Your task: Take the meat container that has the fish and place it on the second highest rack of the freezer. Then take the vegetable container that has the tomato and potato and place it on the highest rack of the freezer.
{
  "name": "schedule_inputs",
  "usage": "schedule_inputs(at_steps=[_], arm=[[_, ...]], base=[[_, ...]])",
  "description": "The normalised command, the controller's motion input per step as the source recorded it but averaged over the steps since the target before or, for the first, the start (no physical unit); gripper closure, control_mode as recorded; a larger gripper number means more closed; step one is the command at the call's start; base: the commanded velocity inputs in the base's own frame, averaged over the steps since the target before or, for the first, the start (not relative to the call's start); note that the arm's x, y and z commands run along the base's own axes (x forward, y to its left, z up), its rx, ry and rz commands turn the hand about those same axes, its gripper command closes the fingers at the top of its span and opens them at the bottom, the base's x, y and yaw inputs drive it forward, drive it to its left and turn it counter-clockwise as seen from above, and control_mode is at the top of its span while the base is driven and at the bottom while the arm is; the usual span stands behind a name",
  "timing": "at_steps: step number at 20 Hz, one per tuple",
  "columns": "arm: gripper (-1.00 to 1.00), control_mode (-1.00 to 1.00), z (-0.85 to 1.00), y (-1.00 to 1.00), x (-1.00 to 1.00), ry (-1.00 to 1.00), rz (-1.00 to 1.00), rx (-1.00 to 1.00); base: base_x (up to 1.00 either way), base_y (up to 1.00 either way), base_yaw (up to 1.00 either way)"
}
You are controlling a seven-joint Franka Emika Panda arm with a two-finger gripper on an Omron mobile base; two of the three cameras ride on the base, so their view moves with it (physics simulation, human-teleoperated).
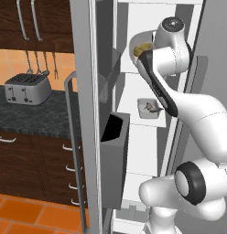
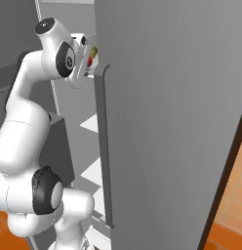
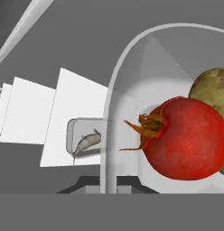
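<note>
The arm reaches up into the open freezer, its hand near the top of the compartment, and the gripper [image 2: 85, 62] is closed on the rim of the vegetable container [image 3: 132, 85], a pale rounded tub held high by the upper rack. The hand view looks straight into that tub: the tomato [image 3: 186, 137] lies in it with its dried stem pointing left, and the potato [image 3: 213, 85] sits behind and touching it. From the left base view the tub's edge and the potato show just behind the arm's upper joint, and in the right base view a bit of red and yellow peeks out past the edge of the door. One rack lower, the meat container [image 1: 149, 109] rests on a white shelf with the fish [image 1: 152, 108] lying inside; the hand view shows the same container below and to the left of the tub, well apart from it. The freezer's left door [image 1: 85, 114] stands open between the arm and the kitchen counter [image 1: 33, 116], with a dark door bin [image 1: 116, 151] jutting from its inner side close to the arm's lower links. The right door [image 2: 167, 122] blocks most of the right base view. A toaster [image 1: 26, 88] stands on the counter, under hanging utensils [image 1: 40, 61].
</note>
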Motion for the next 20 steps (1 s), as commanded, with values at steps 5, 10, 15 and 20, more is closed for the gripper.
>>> schedule_inputs(at_steps=[5,10,15,20], arm=[[1.00,-1.00,0.00,-0.03,0.50,0.01,0.00,0.00],[1.00,-1.00,-0.17,-0.10,0.45,0.07,0.00,0.03],[1.00,-1.00,-0.18,-0.24,0.38,0.05,0.00,0.03],[1.00,-1.00,-0.23,-0.22,0.43,0.00,0.00,0.01]], base=[[0.00,0.00,0.00],[0.00,0.00,0.00],[0.00,0.00,0.00],[0.00,0.00,0.00]])
